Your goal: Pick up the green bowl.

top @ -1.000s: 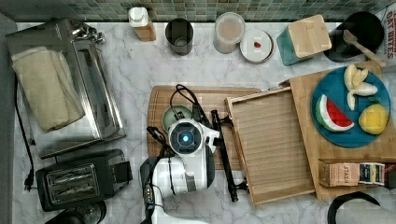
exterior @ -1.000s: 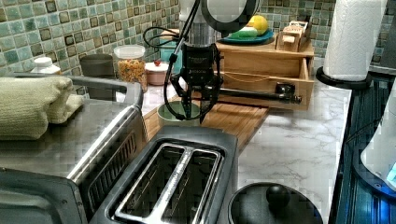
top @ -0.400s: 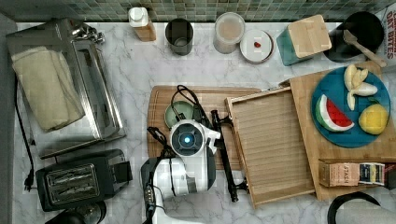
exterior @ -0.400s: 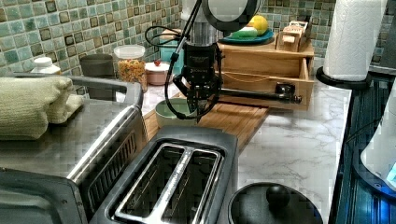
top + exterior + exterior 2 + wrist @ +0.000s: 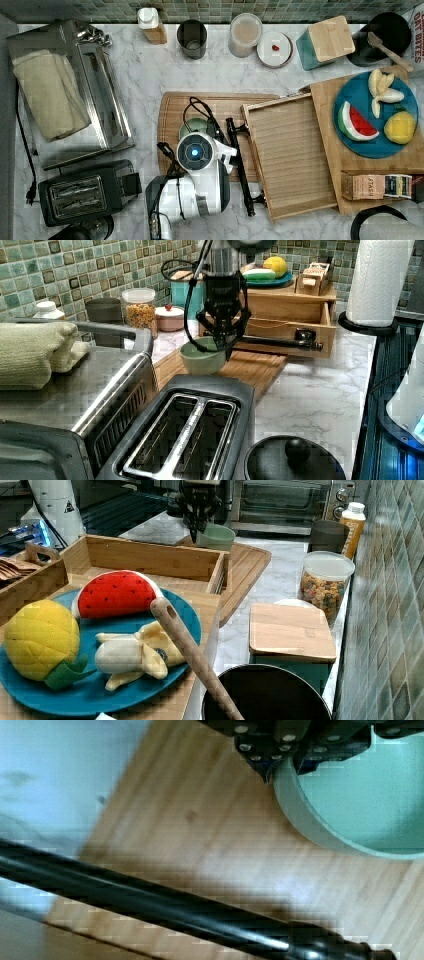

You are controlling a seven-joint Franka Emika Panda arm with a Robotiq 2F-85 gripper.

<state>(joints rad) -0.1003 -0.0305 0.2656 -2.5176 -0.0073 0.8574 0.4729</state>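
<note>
Step in hand: the lift, just started. Small round pale sage-green bowl (image 5: 202,356) is held just above the grooved wooden cutting board (image 5: 170,112); in the top view it lies approx at the board's centre, mostly under the arm's white wrist, w/ a sliver of rim (image 5: 192,126) peeking out at 12 o'clock of the blue-lit wrist hub. Black two-finger gripper (image 5: 223,344) straddles the bowl's wall: wrist view shows one finger (image 5: 257,755) outside the rim & the other inside, w/ the wall (image 5: 295,800) between them. Jaws narrow, closed on the rim, and the bowl has risen with them, so hold confirmed. In the left view, gripper is at the bowl's 3 o'clock edge.

Next move, my guess: keep the squeeze on the thin rim, carry on lifting. A one-sided rim grip will likely let the bowl tip, so go slow. Black bar handle (image 5: 239,165) of the wooden drawer tray (image 5: 292,155) lies just beside, at 3 o'clock in the top view; keep clear.

Vs earlier frames: arm has risen a little, fingers now closed on the rim rather than open. Bowl itself has lifted off the board. Blue plate w/ toy fruit (image 5: 375,147) unchanged.
</note>
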